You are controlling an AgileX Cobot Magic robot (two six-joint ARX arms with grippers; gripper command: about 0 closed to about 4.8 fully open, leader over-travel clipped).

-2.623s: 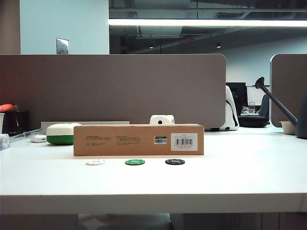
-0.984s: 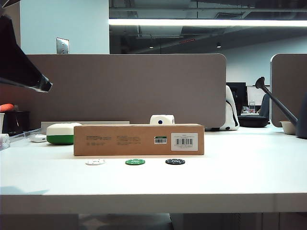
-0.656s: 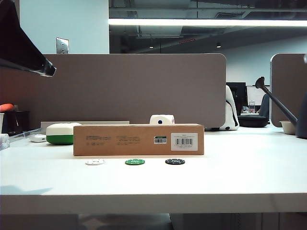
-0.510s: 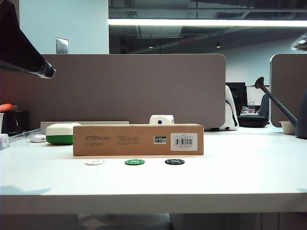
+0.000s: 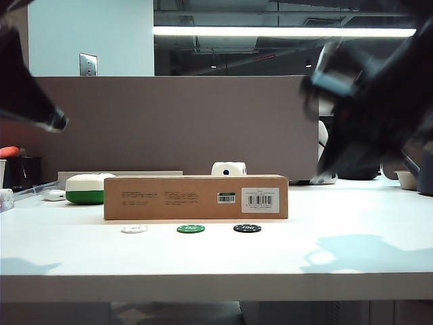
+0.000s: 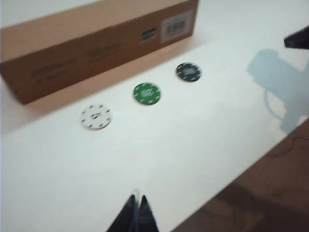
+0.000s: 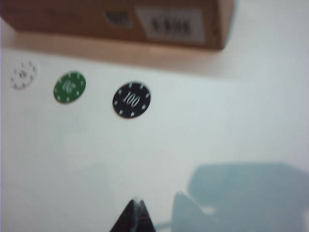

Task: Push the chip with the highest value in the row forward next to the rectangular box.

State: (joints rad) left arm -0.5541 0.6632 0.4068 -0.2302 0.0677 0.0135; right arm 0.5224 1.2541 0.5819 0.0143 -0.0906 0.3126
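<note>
both hands (image 6: 136, 208) (image 7: 136, 210) closed, empty.

This is an open-plan office. A white desk (image 5: 352, 223) runs across the exterior view, backed by a grey-brown fabric partition (image 5: 176, 125) of the cubicle kind, with the edge of a second panel further right. Beyond the partition, a long fluorescent strip light (image 5: 284, 32) hangs under an exposed dark ceiling of ducts and pipes. A metal switch plate (image 5: 88, 65) sits on the pale wall (image 5: 91, 37) at the back left. Past the partition, half hidden by a blurred dark arm, there seem to be a computer monitor and a neighbouring desk, though that area is too smeared to be sure.
</note>
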